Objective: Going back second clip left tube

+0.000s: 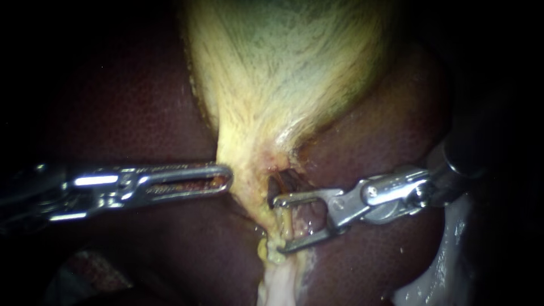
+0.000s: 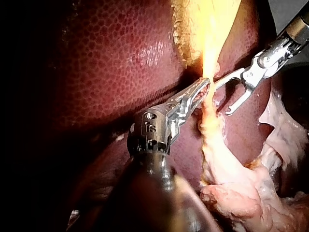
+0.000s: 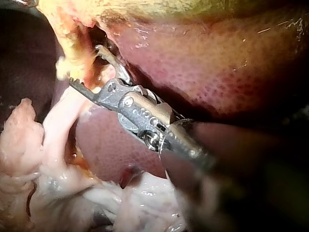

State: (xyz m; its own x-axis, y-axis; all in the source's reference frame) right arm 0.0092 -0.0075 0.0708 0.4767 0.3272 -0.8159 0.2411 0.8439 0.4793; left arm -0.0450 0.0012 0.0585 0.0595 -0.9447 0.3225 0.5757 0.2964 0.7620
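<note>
The slender silver right instrument (image 1: 279, 224) holds its jaws apart, straddling the pale yellow tube (image 1: 287, 226). Opposite it, the slender silver left instrument (image 1: 225, 178) is clamped on the tapering yellow gallbladder neck (image 1: 249, 164). Dark red liver (image 1: 368, 130) surrounds both.

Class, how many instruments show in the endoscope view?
2. The left instrument meets the gallbladder from the left; the right instrument comes from the right, jaws open just below it. None seems hidden.
</note>
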